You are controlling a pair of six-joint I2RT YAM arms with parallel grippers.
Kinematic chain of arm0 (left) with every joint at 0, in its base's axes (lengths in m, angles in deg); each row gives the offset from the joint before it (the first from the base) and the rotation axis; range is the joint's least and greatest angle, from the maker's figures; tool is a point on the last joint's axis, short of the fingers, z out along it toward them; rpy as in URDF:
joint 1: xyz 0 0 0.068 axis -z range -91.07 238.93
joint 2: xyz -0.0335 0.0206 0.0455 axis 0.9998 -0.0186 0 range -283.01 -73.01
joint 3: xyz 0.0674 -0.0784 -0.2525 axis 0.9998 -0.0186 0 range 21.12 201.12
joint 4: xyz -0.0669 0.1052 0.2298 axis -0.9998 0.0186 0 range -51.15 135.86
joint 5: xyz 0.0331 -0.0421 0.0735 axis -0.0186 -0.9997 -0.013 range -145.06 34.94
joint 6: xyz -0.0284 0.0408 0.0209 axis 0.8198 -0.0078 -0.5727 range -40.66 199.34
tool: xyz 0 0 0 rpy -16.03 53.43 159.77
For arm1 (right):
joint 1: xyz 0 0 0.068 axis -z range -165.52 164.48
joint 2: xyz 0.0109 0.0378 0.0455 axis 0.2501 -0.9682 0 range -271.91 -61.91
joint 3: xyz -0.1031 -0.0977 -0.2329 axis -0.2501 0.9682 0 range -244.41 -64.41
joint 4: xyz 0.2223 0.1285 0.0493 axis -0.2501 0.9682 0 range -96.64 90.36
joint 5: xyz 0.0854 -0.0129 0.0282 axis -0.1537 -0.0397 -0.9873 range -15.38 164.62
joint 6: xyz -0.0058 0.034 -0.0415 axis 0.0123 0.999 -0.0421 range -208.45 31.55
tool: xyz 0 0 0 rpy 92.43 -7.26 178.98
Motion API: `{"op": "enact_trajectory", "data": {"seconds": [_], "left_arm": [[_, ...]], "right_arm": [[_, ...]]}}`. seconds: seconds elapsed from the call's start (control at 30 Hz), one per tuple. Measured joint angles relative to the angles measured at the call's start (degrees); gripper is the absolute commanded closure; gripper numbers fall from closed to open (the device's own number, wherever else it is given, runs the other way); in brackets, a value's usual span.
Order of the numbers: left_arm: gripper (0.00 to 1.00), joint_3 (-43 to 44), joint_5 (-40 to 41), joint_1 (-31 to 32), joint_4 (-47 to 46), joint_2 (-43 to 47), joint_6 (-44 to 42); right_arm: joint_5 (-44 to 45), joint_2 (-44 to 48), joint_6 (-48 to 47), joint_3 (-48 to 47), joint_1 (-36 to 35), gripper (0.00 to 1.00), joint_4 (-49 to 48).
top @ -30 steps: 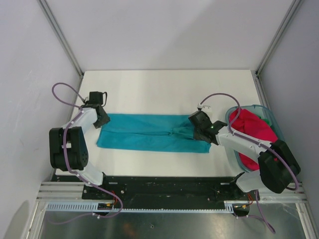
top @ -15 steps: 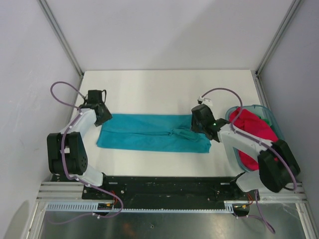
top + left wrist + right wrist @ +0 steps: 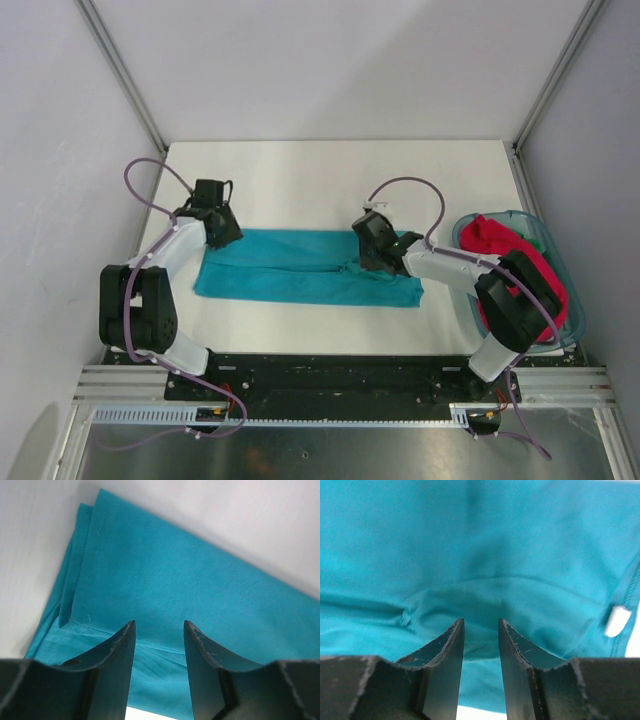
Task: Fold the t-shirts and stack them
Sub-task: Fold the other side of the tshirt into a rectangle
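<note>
Left gripper [image 3: 222,228] is hovering over the far left corner of the teal-blue t-shirt [image 3: 300,268]. Its jaws are standing apart with nothing between them, and the folded corner of the cloth is lying just ahead of and below its fingertips, flat on the white worktop [image 3: 320,180]. At the other end of the same shirt, the right gripper [image 3: 372,252] is hanging low over the cloth. Its jaws are parted by a narrower gap and are pinching nothing; beneath it the fabric is puckering into a soft ridge, with a small white label [image 3: 618,621] showing off to its right. Further to that gripper's right, the magenta-red t-shirt [image 3: 500,245] is sitting heaped in the plastic basket [image 3: 545,232].

The teal shirt is lying as a long strip, so folding seems to be under way, with a crosswise fold probably coming next. That is calling for each gripper to drop onto its end and catch every layer before lifting.
</note>
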Motion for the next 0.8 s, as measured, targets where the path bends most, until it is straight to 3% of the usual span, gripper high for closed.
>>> {"op": "enact_trajectory", "data": {"seconds": [0.27,0.57,0.8], "left_arm": [[0.53,1.8,-4.2,3.4,0.0,0.0,-0.6],[0.53,4.5,-9.7,10.7,0.0,-2.5,-1.6],[0.54,6.1,-13.0,17.7,-0.1,-5.9,-2.0]], "right_arm": [[-4.8,0.0,3.0,0.0,-5.7,0.63,4.5],[-6.2,6.4,3.8,0.0,-3.3,0.63,8.7],[-2.5,11.2,5.2,1.8,-1.3,0.75,9.3]]}}
